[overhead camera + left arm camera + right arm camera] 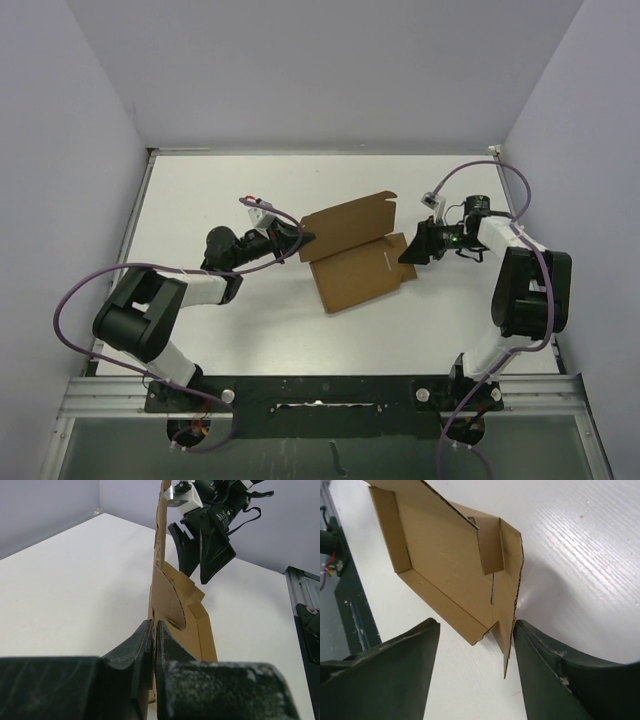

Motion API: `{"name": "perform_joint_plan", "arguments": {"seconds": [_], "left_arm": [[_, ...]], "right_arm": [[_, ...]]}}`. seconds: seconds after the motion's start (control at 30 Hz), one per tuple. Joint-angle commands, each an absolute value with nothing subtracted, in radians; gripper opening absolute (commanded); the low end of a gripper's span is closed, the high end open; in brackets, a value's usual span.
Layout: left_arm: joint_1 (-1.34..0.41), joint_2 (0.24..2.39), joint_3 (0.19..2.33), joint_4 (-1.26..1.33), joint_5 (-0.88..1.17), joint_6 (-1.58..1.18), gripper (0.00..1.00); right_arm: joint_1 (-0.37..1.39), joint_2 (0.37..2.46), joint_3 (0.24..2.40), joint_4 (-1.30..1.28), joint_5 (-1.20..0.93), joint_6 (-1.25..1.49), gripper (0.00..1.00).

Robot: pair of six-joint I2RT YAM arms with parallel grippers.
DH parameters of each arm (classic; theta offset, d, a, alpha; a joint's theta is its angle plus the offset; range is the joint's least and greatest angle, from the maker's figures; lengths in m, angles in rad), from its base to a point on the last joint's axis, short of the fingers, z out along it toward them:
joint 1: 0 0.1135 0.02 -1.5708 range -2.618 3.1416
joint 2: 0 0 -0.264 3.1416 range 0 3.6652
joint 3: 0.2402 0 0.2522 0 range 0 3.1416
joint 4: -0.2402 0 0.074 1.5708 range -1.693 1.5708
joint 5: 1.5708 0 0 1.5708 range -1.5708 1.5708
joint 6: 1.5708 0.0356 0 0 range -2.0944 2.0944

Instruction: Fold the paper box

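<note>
Left fingers [172, 650] pinch the left edge of the paper box [350, 255] at mid-table [220, 190]. Right fingers [400, 665] stand apart, astride its right flap. Some side walls are raised; beyond, the lid looks not yet closed.

Paper box [440, 565] far corner beyond right wrist view's top edge

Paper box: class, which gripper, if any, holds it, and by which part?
The left gripper is shut on the paper box, pinching its left edge. The right gripper is open at the right flap, gripping nothing.
</note>
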State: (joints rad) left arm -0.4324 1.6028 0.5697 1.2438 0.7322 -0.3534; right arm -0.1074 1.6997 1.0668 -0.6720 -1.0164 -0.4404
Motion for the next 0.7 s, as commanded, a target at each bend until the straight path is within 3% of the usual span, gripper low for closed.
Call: {"name": "perform_joint_plan", "arguments": {"seconds": [0.0,0.1,0.23,0.27,0.33,0.43,0.47,0.67], "left_arm": [[-0.409,1.605,0.597,1.274,0.807,-0.337,0.0],[-0.405,1.587,0.592,1.267,0.827,-0.328,0.0],[-0.403,1.562,0.579,1.268,0.831,-0.321,0.0],[-0.403,1.557,0.576,1.27,0.833,-0.321,0.0],[-0.403,1.549,0.57,1.28,0.835,-0.323,0.0],[-0.404,1.541,0.565,1.294,0.839,-0.333,0.0],[-0.404,1.539,0.564,1.298,0.839,-0.337,0.0],[-0.405,1.526,0.555,1.306,0.835,-0.342,0.0]], "right_arm": [[-0.131,1.663,1.134,-0.74,-1.182,-0.507,0.66],[-0.159,1.634,1.164,-0.819,-1.222,-0.583,0.72],[-0.228,1.597,1.177,-0.851,-1.266,-0.617,0.7],[-0.246,1.587,1.164,-0.814,-1.259,-0.58,0.63],[-0.256,1.575,1.121,-0.691,-1.172,-0.442,0.32],[-0.246,1.589,1.072,-0.576,-0.995,-0.321,0.04],[-0.234,1.606,1.07,-0.571,-0.966,-0.31,0.0],[-0.165,1.726,1.087,-0.595,-0.922,-0.317,0.0]]}}
